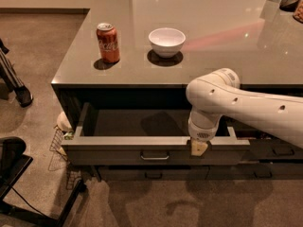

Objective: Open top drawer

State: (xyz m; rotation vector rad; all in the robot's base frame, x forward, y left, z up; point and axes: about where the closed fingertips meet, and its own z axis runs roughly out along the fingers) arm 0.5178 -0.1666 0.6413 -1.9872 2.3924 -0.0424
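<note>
Looking at the one camera view: the wide, dark grey-brown, flat-fronted top drawer (118,148) stands well out from under the counter's front edge, dark grey-brown inside showing, nothing visible in it. Its small metal bar pull (155,155) sits at front centre w/ nothing on it. The glossy grey counter (222,56) carries a red soda can (108,42) toward the front-left corner and a white round bowl (166,41) beside it, further toward the right edge; both are well back from the front edge. A white jointed robot arm (251,105) comes in from the right, runs along the front edge and bends down into the drawer opening. At its end the tool (199,147), pale tan at the tip, sits at the top rim of the drawer front, right of the pull, touching or hooked over that rim. Can't tell whether it's spread or pressed together. The narrower dark lower drawer (154,174) underneath is shut.

Judgement: the task looks approx. done, w/ the drawer out most of its travel. Risks from here:
- More pull could slam it into its stop or drag it off its runners.
- Pulling off-centre, right of the pull, could rack the drawer and jam it.
- On retreat the tool could catch the rim and shove the drawer back in.
- The arm's bend is near the counter's front edge, so a poss. bump if lifted straight up.
</note>
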